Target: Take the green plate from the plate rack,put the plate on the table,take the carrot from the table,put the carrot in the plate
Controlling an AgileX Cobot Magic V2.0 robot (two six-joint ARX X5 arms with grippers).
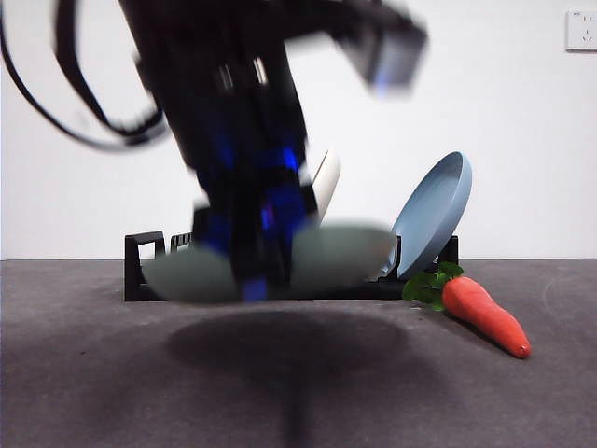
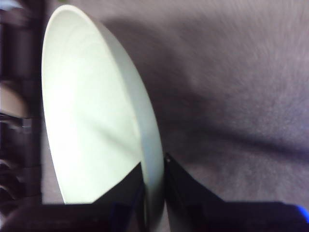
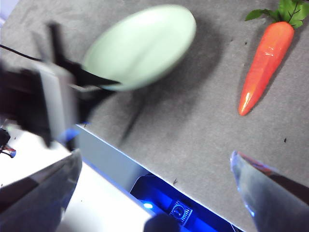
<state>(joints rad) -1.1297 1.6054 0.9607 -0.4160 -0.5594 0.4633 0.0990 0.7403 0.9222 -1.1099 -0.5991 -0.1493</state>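
My left gripper (image 1: 254, 275) is shut on the rim of the green plate (image 1: 340, 252) and holds it nearly flat a little above the table (image 1: 84, 383), just in front of the plate rack (image 1: 140, 266). The left wrist view shows both jaws clamped on the plate's edge (image 2: 91, 111), with the gripper (image 2: 153, 181) blurred by motion. The carrot (image 1: 485, 317) lies on the table to the right of the rack. My right gripper (image 3: 157, 157) is open and empty, high above the table, looking down on the plate (image 3: 140, 46) and the carrot (image 3: 263, 67).
A blue plate (image 1: 434, 210) leans in the rack's right end and a cream-white plate (image 1: 326, 177) stands in the rack behind the arm. The plate's shadow (image 1: 280, 341) falls on the table below it. A wall outlet (image 1: 580, 30) is at the top right.
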